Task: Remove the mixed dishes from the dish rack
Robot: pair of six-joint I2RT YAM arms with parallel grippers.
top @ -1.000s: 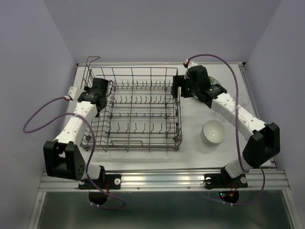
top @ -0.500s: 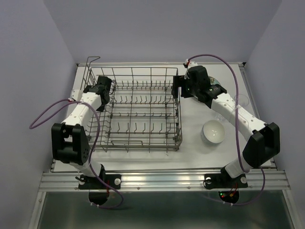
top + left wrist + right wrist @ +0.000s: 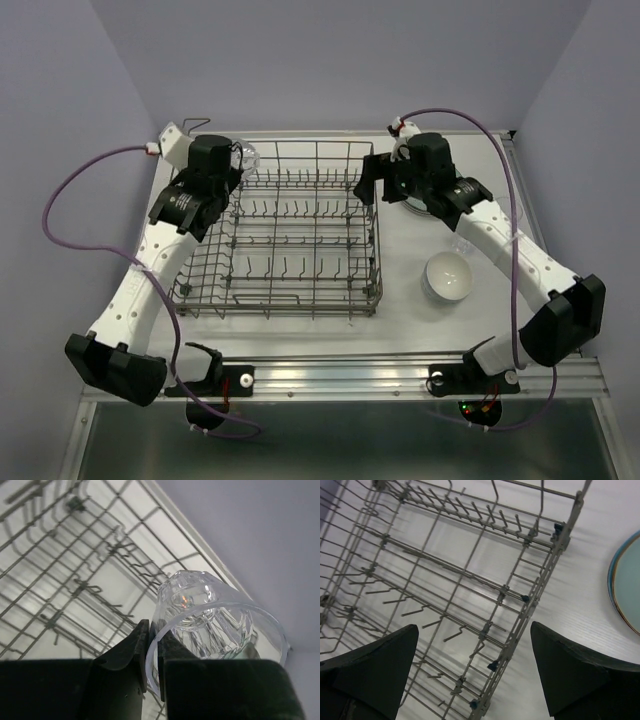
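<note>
The grey wire dish rack [image 3: 280, 305] fills the left half of the table, and no dishes show inside it from above. My left gripper [image 3: 236, 160] hangs over its far-left corner, shut on the rim of a small clear textured glass [image 3: 247, 154]. In the left wrist view the glass [image 3: 210, 610] tilts above the rack wires [image 3: 75, 555], its rim pinched in the left gripper [image 3: 152, 640]. My right gripper [image 3: 376, 186] is open and empty over the rack's right wall [image 3: 540, 595]; the right wrist view shows the gripper [image 3: 475, 670] spread wide.
A white bowl [image 3: 447, 276] sits on the table right of the rack. A pale green plate [image 3: 627, 585] lies further back, mostly under the right arm [image 3: 470, 215]. A clear glass [image 3: 512, 212] stands by the right edge. Walls close in behind and at both sides.
The left gripper has shut on a glass at the rack's left side and lifted it up toward the far-left corner. The right gripper has opened wider and hardly shifted.
</note>
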